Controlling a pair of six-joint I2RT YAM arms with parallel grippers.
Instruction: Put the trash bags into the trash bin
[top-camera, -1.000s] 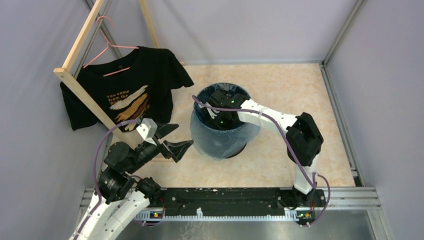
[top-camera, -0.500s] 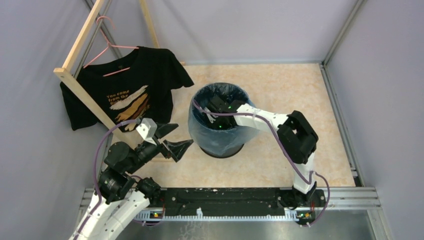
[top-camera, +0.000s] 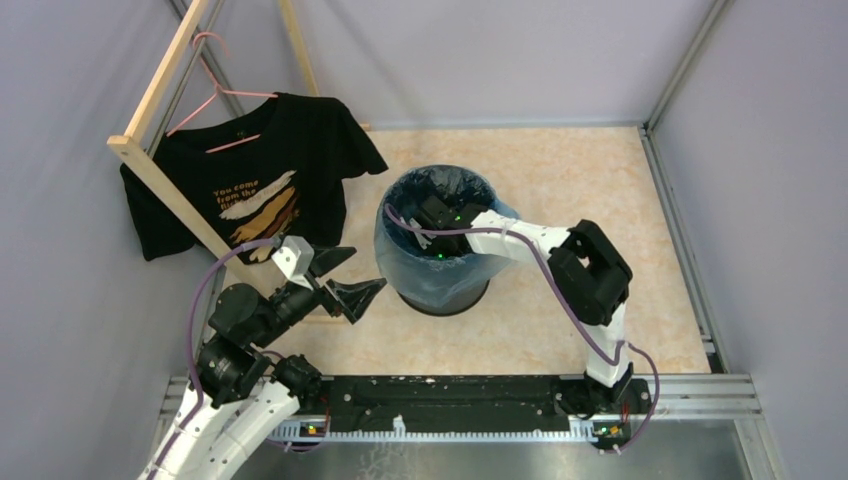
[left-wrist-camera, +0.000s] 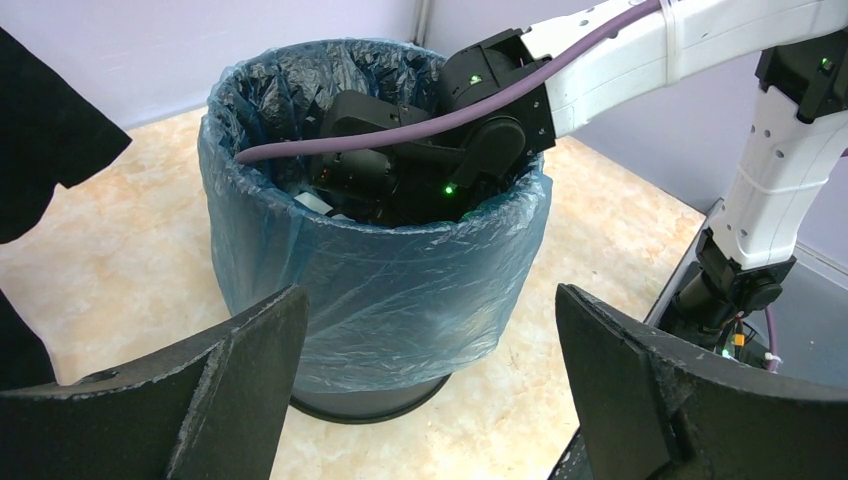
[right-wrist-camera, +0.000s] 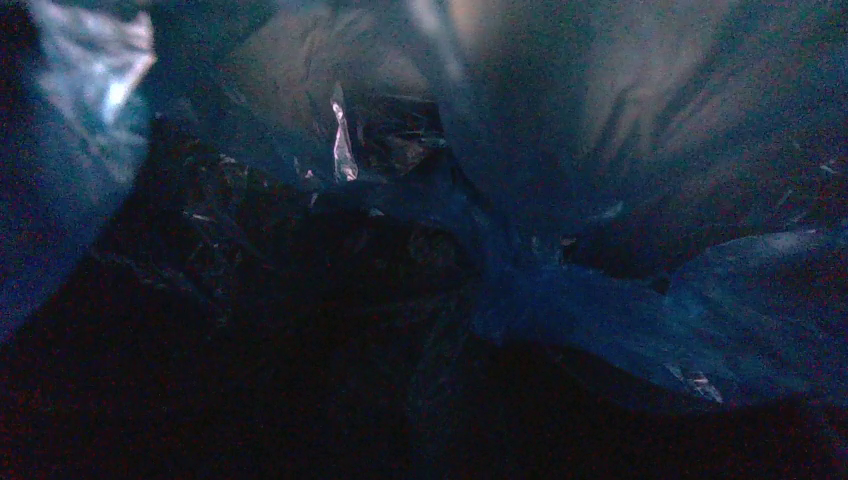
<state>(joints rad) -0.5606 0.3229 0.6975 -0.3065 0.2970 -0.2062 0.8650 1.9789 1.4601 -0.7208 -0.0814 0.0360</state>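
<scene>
Your blue bag (left-wrist-camera: 380, 290) is already in the bin (left-wrist-camera: 362, 402). It lines the inside, its mouth is turned over the rim all round, and the loose skirt hangs down the outside almost to the dark base. The bag stands upright with the bin, opening upward, near the middle of the table (top-camera: 560, 180).

Your right gripper (top-camera: 432, 212) is down inside that opening with the bag around and below it. Its own camera shows only dark, crumpled blue film close up. The fingers don't show in any view, so you cannot tell whether they are spread or pinching plastic.

This arm is the one on the job. Judging by the fit, what is left is seating the bag's bottom. The only clean way out is straight up along the bin's axis, because a sideways pull would likely drag the liner off the rim.

Your left gripper (top-camera: 366, 268) hangs just left of the bin with its fingers spread wide, facing the skirt without touching it. The black shirt (top-camera: 250, 180) hangs well clear behind it.
</scene>
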